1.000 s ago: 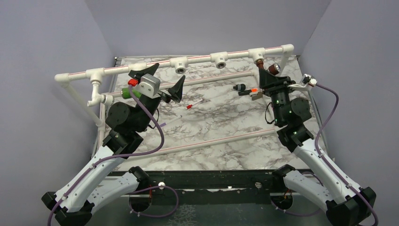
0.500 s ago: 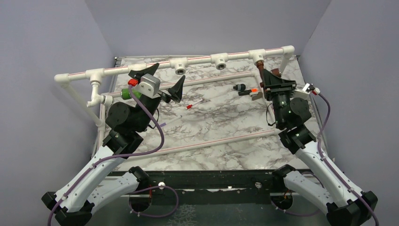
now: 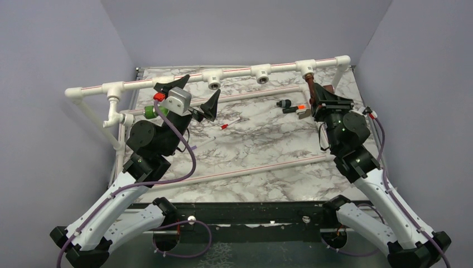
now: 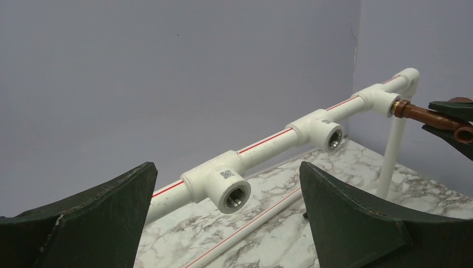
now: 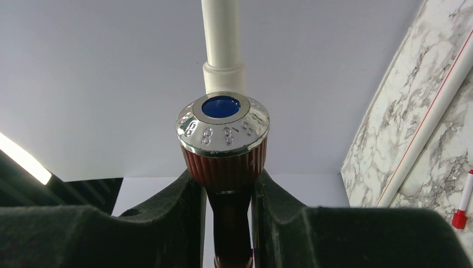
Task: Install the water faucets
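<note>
Both fingers of the right gripper clamp the copper faucet between them; left gripper gapes wide.

A white table veined grey like marble. A white pipe with a thin red stripe. A reddish-brown tap, silver cap, blue centre. A green tap, middle left. Lilac walls.

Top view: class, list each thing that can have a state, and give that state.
Brown faucet, stem in the right end fitting, gripped.
Green faucet, seems seated in the left fitting, untouched.
Left gripper, jaws open, empty.
Right gripper, jaws shut on the brown faucet.
Two middle fittings, sockets empty.
</note>
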`<state>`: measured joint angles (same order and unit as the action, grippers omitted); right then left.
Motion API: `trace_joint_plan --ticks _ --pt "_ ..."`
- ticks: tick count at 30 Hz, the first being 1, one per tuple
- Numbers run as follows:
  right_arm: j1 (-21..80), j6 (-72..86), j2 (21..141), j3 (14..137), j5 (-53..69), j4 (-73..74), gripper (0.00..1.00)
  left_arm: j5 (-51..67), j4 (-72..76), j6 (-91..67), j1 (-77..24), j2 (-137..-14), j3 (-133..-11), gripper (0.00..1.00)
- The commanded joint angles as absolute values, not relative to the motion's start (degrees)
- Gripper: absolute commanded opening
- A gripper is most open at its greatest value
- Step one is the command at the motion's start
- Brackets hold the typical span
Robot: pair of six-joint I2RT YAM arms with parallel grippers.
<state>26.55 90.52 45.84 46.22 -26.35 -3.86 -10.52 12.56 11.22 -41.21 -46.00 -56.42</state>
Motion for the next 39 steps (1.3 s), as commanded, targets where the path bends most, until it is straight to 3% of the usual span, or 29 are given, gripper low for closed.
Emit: trace_joint_plan --ticks 1,9,14,19,25,31,39 --pt "27.33 93.01 45.13 48.82 -26.80 4.04 0.03 -11.25 14.24 11.41 -41.04 -46.05 -55.81 0.99" --pt "27.33 91.45 44.35 49.71 -28.17 7.29 0.46 -11.43 14.26 11.52 -40.97 -46.12 -55.71 0.99" --pt "27.33 88.42 44.13 51.24 -28.21 8.68 0.65 -11.51 14.24 11.68 -41.01 -45.82 -55.72 0.99" --pt "27.34 81.18 43.36 53.05 -27.24 10.97 0.77 -11.51 14.33 11.69 -40.99 -45.87 -55.64 0.99" --pt "27.33 75.94 40.39 54.07 -27.30 14.45 0.86 -11.43 14.33 11.54 -41.04 -45.93 -55.63 0.99" --pt "27.33 67.30 37.79 56.36 -27.16 19.53 0.87 -11.43 14.33 11.51 -41.04 -45.99 -55.64 0.99" --pt "27.34 36.67 35.36 58.95 -21.23 16.07 0.86 -11.77 14.25 11.70 -41.03 -45.90 -55.72 0.99"
